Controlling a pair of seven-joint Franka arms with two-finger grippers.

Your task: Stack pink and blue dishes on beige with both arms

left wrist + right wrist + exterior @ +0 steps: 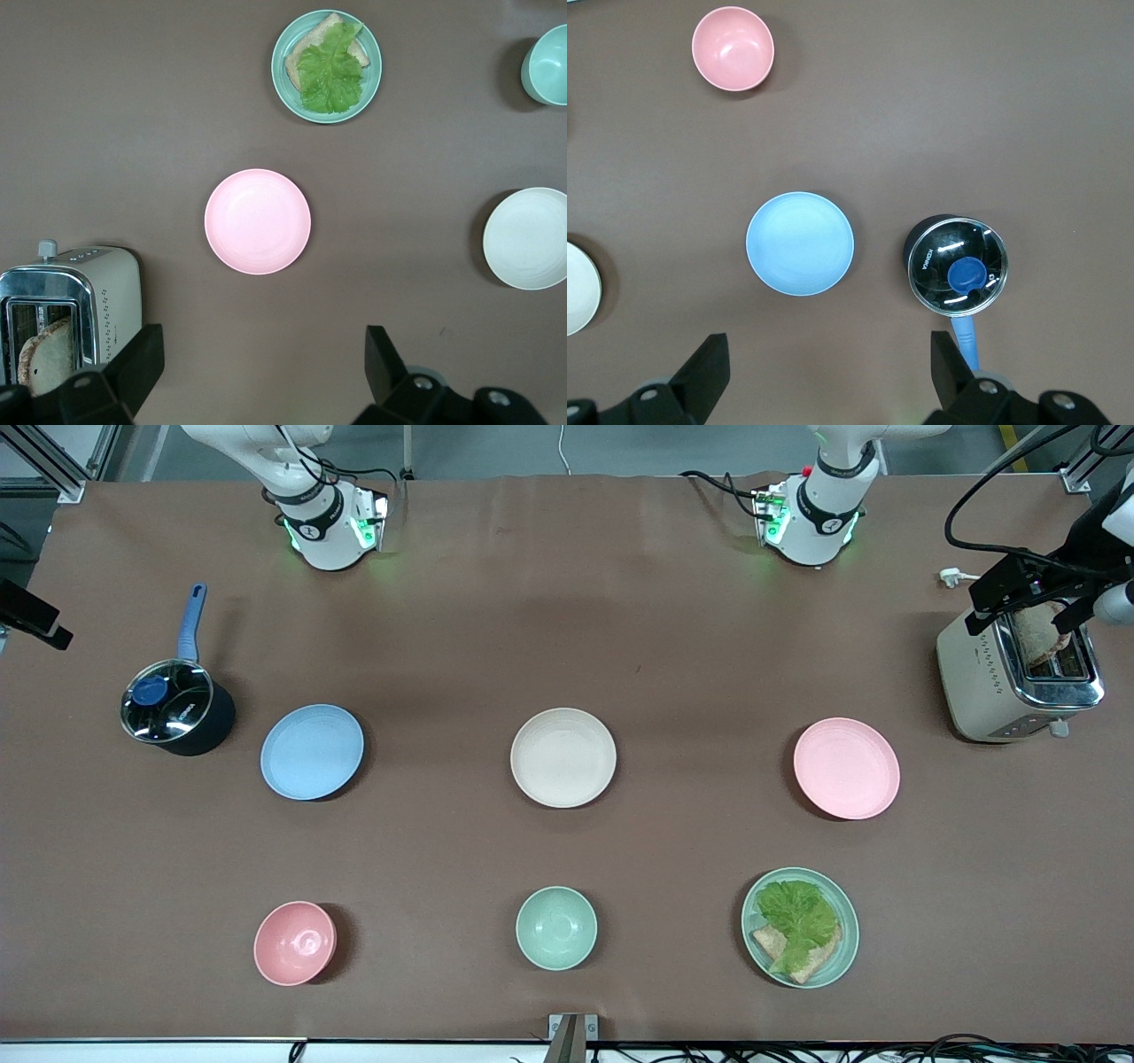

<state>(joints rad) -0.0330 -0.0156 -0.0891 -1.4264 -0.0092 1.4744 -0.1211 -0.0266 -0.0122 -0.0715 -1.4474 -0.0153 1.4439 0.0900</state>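
From the front camera we are looking down on a table (567,646) covered in a matte brown sheet, with grey floor and metal framing showing past its top edge and cables running along the bottom edge. The beige plate (563,757) is sitting mid-table, the blue plate (312,751) toward the right arm's end and the pink plate (846,768) toward the left arm's end, all three well apart and lying flat in one row. Beside the blue plate a dark saucepan (177,707) with a glass lid is standing. Nearer the camera we are seeing a pink bowl (295,942), a mint bowl (555,927) and a mint plate (840,960) carrying lettuce and bread. A toaster (1019,676) with a slice in its slot is resting at the left arm's end. The two arm bases and parts of both grippers are showing here.

In the left wrist view, the left gripper (257,376) is hanging high over the brown sheet with its fingers (133,367) spread wide and holding nothing; the pink plate (257,221) is lying under it, with the toaster (75,301), the mint plate (326,66) and the beige plate (529,237) around.

In the right wrist view, the right gripper (824,376) is hanging likewise, fingers (704,372) spread and empty, over the sheet by the blue plate (800,243); the saucepan (957,266) is just beside that plate and the pink bowl (733,49) well apart from it.
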